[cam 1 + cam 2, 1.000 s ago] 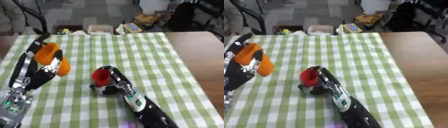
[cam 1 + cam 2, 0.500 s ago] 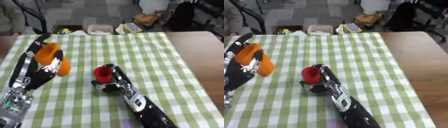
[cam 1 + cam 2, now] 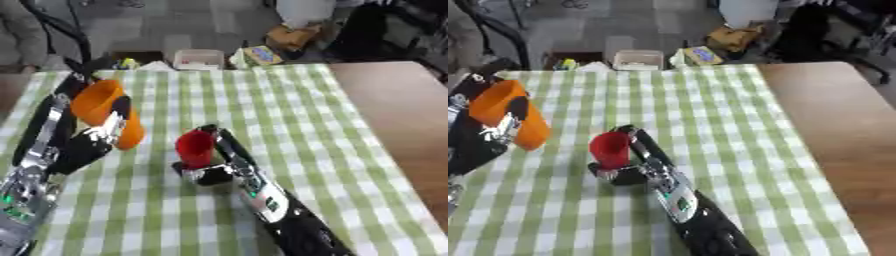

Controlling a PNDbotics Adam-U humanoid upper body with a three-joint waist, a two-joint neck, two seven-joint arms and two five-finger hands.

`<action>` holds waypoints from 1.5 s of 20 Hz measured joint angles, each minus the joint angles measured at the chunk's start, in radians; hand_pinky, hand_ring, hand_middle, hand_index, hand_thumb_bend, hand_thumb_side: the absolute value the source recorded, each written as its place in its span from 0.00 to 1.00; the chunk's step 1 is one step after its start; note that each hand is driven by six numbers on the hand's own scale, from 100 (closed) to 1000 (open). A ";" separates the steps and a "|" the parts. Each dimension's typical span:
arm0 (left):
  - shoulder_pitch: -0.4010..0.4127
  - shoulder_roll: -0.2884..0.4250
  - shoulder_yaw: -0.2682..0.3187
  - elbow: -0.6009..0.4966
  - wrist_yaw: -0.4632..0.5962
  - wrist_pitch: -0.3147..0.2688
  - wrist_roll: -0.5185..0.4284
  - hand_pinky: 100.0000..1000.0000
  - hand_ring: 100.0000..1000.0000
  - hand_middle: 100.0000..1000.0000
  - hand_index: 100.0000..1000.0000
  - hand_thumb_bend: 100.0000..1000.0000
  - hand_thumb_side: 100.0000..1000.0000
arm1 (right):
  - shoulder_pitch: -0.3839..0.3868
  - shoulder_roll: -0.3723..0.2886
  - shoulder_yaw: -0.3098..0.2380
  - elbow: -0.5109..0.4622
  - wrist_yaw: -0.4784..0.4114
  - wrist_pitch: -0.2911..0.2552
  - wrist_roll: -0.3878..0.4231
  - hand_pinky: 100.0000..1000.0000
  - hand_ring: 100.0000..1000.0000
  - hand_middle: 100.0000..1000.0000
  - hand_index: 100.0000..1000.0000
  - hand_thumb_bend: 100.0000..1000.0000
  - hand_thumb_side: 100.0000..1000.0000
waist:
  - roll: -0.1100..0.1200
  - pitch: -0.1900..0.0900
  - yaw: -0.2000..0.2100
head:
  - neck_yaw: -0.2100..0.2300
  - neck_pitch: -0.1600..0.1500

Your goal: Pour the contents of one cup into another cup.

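Our left hand (image 3: 92, 142) has its fingers wrapped round the orange cup (image 3: 105, 111), held tilted above the checked cloth (image 3: 289, 115). Our right hand (image 3: 214, 165) is curled round the red cup (image 3: 194, 148), upright, well apart from the orange one.

The right hand (image 3: 208, 167) with the red cup (image 3: 194, 147) now sits a little farther up the green checked tablecloth (image 3: 289, 125) than a second ago, slightly nearer the orange cup (image 3: 109, 111). The red cup stays upright in that hand's curled fingers. The left hand (image 3: 87, 145) shows no clear change around the orange cup.
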 measured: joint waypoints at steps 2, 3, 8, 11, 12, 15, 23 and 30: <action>-0.015 0.018 -0.007 -0.014 0.001 0.009 -0.016 0.61 0.56 0.42 0.91 0.00 0.37 | 0.000 0.000 0.025 -0.011 -0.010 -0.013 0.037 0.43 0.16 0.11 0.43 0.00 0.00 | 0.000 0.000 0.000 | -0.001 0.000; -0.023 0.028 -0.011 -0.019 0.000 0.014 -0.025 0.60 0.56 0.42 0.91 0.00 0.36 | 0.000 0.000 0.037 -0.015 -0.017 -0.019 0.056 0.43 0.16 0.11 0.44 0.00 0.00 | 0.000 0.000 0.000 | -0.001 0.000; -0.067 0.075 -0.030 -0.031 -0.050 0.030 -0.081 0.55 0.52 0.40 0.89 0.00 0.32 | 0.000 0.000 0.086 -0.051 -0.068 -0.033 0.143 0.44 0.16 0.11 0.44 0.00 0.00 | -0.001 0.000 -0.008 | -0.003 0.000; -0.083 0.097 -0.038 -0.031 -0.125 0.032 -0.123 0.53 0.50 0.40 0.88 0.00 0.29 | 0.000 -0.001 0.099 -0.073 -0.100 -0.029 0.177 0.44 0.16 0.11 0.44 0.00 0.00 | -0.001 -0.001 -0.009 | -0.003 0.000; -0.086 0.103 -0.041 -0.030 -0.152 0.031 -0.135 0.52 0.49 0.39 0.88 0.00 0.28 | 0.000 -0.001 0.102 -0.079 -0.107 -0.026 0.184 0.44 0.16 0.11 0.44 0.00 0.00 | -0.001 -0.001 -0.010 | -0.004 0.000; -0.098 0.120 -0.049 -0.024 -0.236 0.025 -0.172 0.50 0.47 0.38 0.87 0.00 0.26 | 0.000 -0.004 0.108 -0.093 -0.127 -0.018 0.201 0.44 0.16 0.11 0.44 0.00 0.00 | 0.000 -0.002 -0.012 | -0.004 0.000; -0.155 0.142 -0.083 -0.001 -0.462 -0.036 -0.270 0.44 0.41 0.34 0.82 0.00 0.11 | 0.000 -0.008 0.117 -0.106 -0.151 -0.009 0.226 0.44 0.17 0.11 0.44 0.00 0.00 | 0.004 -0.006 -0.014 | -0.005 0.000; -0.192 0.146 -0.103 -0.005 -0.604 -0.103 -0.373 0.41 0.30 0.33 0.80 0.00 0.07 | 0.001 -0.008 0.119 -0.106 -0.154 -0.012 0.232 0.44 0.17 0.11 0.44 0.00 0.00 | 0.006 -0.007 -0.015 | -0.005 0.000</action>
